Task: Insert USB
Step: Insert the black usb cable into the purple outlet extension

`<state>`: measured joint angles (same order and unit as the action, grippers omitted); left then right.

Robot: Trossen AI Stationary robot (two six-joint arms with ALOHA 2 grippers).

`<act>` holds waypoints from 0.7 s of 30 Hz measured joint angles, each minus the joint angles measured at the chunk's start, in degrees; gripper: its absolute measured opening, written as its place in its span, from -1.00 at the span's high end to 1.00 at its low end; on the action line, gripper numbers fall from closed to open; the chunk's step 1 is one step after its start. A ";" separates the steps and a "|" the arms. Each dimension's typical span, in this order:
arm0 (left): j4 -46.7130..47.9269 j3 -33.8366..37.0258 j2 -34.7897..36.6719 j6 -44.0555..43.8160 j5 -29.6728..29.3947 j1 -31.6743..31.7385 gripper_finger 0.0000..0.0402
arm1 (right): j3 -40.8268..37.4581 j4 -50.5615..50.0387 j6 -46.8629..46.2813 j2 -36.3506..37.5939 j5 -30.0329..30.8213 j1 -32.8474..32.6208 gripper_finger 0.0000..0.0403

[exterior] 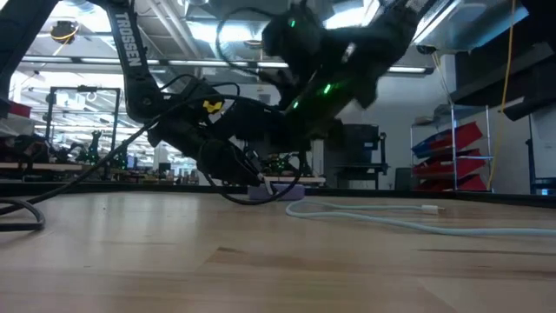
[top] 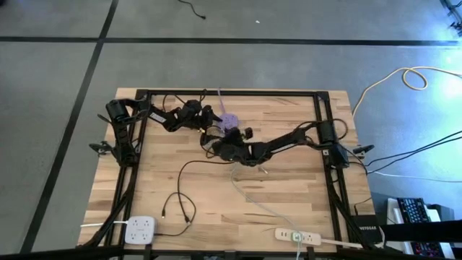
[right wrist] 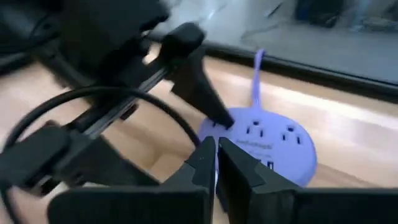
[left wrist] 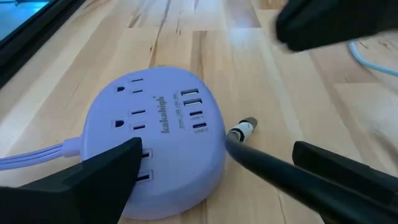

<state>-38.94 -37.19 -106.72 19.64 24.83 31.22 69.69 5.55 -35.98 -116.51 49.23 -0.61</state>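
The USB plug [left wrist: 242, 129], a small silver metal tip on a thin, glossy black cable [left wrist: 261, 165], lies on the table just beside the rim of the purple power hub [left wrist: 163, 146], on the side where the hub's ports face up, not in any port. In the left wrist view it sits between the left gripper's [left wrist: 214, 174] two dark, wedge-shaped fingers, which stand released and wide apart: one finger rests over the hub's edge, the other lies beyond the cable.

The hub is a smooth, round, lilac plastic puck with a flat top carrying three-prong outlets and a column of small rectangular USB slots next to printed lettering; a lilac cord of the same colour leaves its side. In the high view it lies at the far middle of the table, directly at the tips of both grippers.

The right gripper [right wrist: 216, 163] points at the hub from the opposite side, its matte black fingers clenched together; the black cable loops up in a wide arc right at them, though whether they pinch it cannot be told.

The table [top: 289, 195] is pale butcher-block wood with visible grain and plank seams. Farther from the grippers, a pale cable [top: 249, 196] snakes toward a white power strip [top: 297, 235] at the near edge, and a white square outlet box [top: 141, 230] sits at the near left corner.
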 joint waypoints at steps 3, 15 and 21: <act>-0.04 0.00 0.01 0.04 -0.08 0.00 -0.99 | 0.05 -8.69 5.34 3.89 -6.63 2.40 0.87; -0.07 0.00 0.09 0.03 0.60 -0.11 -0.99 | -0.06 -11.25 20.59 5.21 -39.20 7.81 0.07; -0.11 0.00 0.09 -0.15 0.71 -0.11 -0.99 | -0.04 -11.80 26.32 4.81 -36.72 8.61 0.09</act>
<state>-39.05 -37.19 -106.63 19.49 25.54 31.11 69.65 -6.25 -9.66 -111.70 12.51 7.99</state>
